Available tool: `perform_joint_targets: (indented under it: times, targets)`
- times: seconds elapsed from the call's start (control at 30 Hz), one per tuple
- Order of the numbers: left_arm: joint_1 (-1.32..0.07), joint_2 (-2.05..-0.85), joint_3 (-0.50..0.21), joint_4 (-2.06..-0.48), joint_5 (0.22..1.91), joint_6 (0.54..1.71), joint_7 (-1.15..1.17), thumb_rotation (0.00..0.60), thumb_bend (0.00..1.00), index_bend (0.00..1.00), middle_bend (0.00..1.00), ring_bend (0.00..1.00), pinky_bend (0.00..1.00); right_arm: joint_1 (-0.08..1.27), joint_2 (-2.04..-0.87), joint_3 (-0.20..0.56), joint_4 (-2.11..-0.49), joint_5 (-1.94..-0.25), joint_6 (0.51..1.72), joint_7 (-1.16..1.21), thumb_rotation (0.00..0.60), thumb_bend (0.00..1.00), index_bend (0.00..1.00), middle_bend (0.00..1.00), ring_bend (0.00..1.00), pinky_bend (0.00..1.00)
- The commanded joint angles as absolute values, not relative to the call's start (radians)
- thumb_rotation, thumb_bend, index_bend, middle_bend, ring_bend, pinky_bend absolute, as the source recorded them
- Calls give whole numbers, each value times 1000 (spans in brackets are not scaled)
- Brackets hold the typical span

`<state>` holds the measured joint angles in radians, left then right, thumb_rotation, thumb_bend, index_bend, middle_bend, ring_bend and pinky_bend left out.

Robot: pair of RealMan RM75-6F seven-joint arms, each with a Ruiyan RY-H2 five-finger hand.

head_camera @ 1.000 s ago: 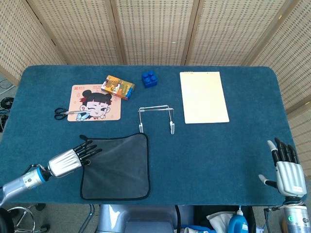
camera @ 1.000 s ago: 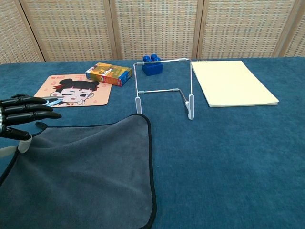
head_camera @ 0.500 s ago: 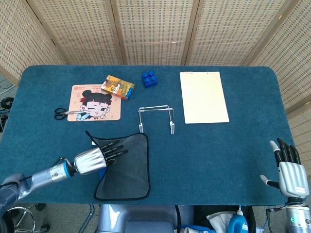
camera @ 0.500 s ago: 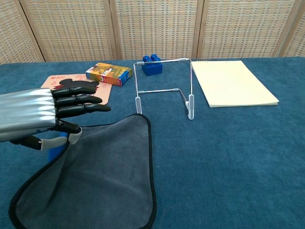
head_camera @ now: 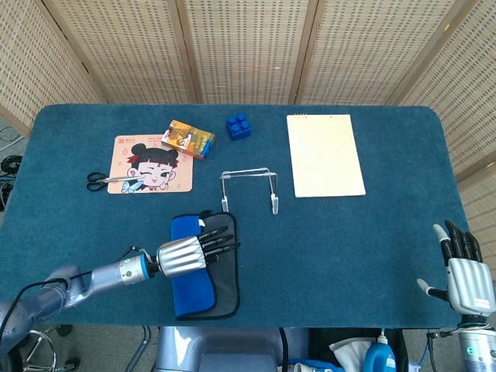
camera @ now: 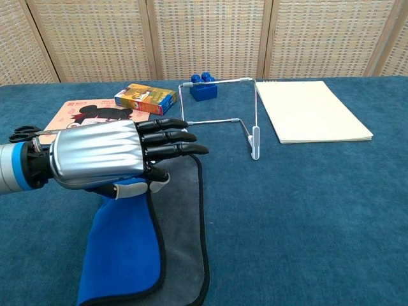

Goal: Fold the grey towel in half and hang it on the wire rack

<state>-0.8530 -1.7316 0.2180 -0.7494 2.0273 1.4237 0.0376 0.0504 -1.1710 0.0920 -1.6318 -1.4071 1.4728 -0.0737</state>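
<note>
Towel [head_camera: 208, 271]: grey with blue underside showing, partly folded over, lying near the table's [head_camera: 349, 232] front edge, just before the wire rack [head_camera: 248, 188].
Left hand [head_camera: 190, 253]: pinching the towel's lifted edge.
Right hand [head_camera: 463, 271]: empty, fingers apart.

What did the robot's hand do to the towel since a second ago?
The left hand carried the towel's left edge up and over toward the right, so its blue underside now shows on top. It holds that edge. The wire rack, notepad and right hand barely changed.
</note>
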Motion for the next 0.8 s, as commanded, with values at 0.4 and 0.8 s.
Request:
perform_joint_targets:
  times: [0.4, 0.8]
  targets:
    - [-952, -1817, 193, -731, 2045, 1336, 76, 600, 490, 763, 0, 0, 4, 52, -1171, 97, -1622, -1393, 1464, -63, 600, 0, 0, 0, 0, 0]
    - [-954, -1873, 205, -700, 2030, 1306, 77, 600, 446, 617, 0, 0, 4, 55, -1171, 101, -1613, -1385, 1455, -53, 600, 0, 0, 0, 0, 0]
